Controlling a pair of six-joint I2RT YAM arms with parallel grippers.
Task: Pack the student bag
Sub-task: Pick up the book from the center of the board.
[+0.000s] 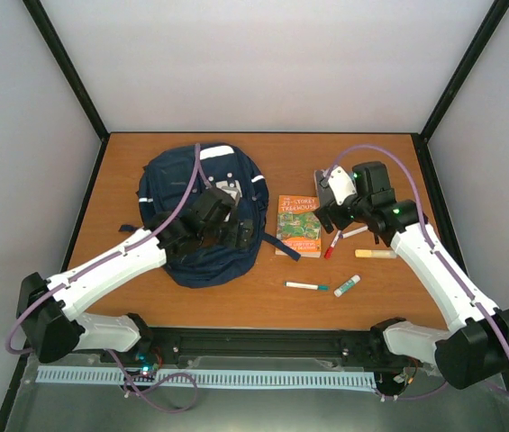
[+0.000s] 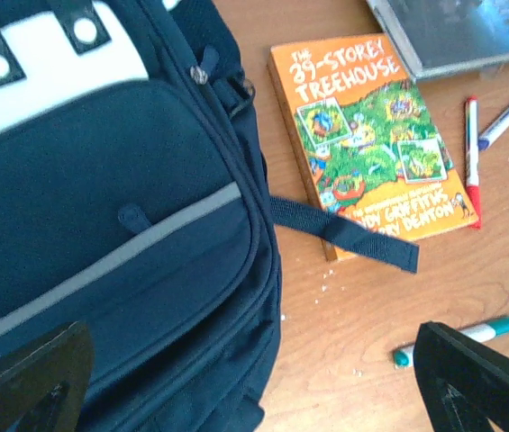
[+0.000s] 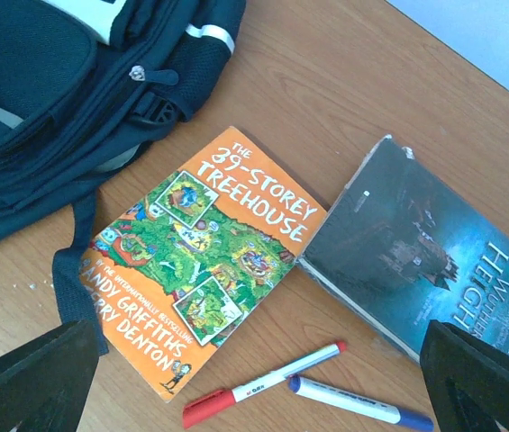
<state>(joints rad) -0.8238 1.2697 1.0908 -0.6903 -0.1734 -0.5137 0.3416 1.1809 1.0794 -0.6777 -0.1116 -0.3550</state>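
**Stock on the table: nothing packed, both grippers empty**

- Student bag (image 1: 168,180): navy, lying flat at left-centre of the table (image 1: 263,148), front pocket (image 2: 101,225) up. I see no open mouth from any view; whether a zip is undone I cannot tell.
- Left gripper (image 2: 249,360): hovering over the bag's lower right side, fingers (image 2: 29,382) spread as wide as I see them, nothing held.
- Right gripper (image 3: 254,360): above the books, fingers (image 3: 484,378) likewise spread, nothing held.
- Orange paperback (image 3: 204,261): flat, just right of the bag. A loose strap (image 2: 344,232) from the bag lies across its lower left corner.
- Dark paperback (image 3: 416,252): flat, its left edge touching the orange one's right corner.
- Red marker (image 3: 263,382) and blue marker (image 3: 358,400): side by side below the books. A teal marker (image 1: 306,286) lies nearer me, apart from them.

Hazards, as I judge them:
- The strap. If I lift the orange paperback it may drag the strap; if I shift the bag, the strap may sweep the book.
- Flat books leave no edge to pinch. Fingers could skid and shove one book into the other or into the markers.
- Markers are round and would roll if nudged.
- With no opening found, anything I carry over could end up merely lying on the fabric.
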